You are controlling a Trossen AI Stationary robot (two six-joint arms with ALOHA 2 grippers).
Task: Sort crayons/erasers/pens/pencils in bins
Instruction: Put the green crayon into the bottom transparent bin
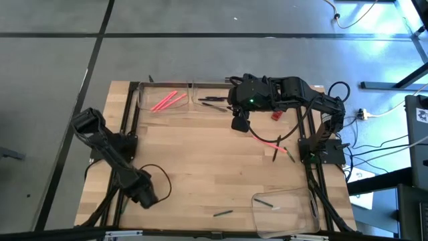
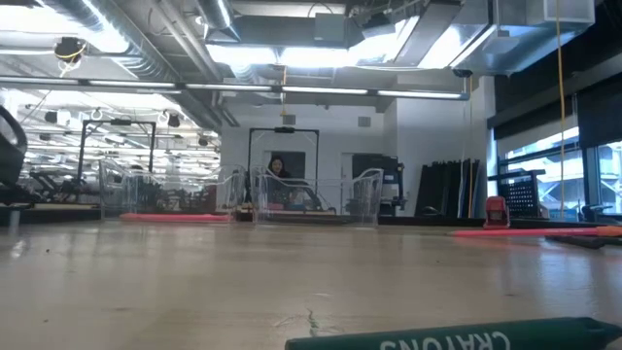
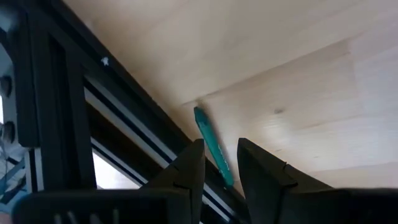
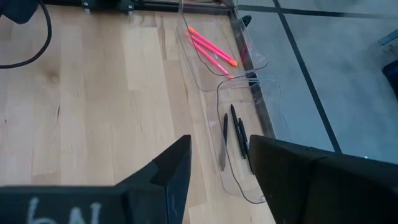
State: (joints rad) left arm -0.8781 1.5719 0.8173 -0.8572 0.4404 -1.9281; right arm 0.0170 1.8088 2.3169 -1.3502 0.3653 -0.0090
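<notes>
We have pink sticks in one far bin, black pens in its neighbour and two sticks in the near bin, several still loose on the counter; our right tool hangs open and empty above the pens, the left tool likewise open.

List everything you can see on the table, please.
Clear bins: three; two at the far edge, one near-right.
Pink sticks: about three, left far bin; one loose on the right side.
Black pens: about three, other far bin.
Green crayons: one loose near the front; one by the left pincer.
Grey-green sticks: two, near-right bin.
Left pincer: open, near-left edge.
Right pincer: open, beside the pen bin.
</notes>
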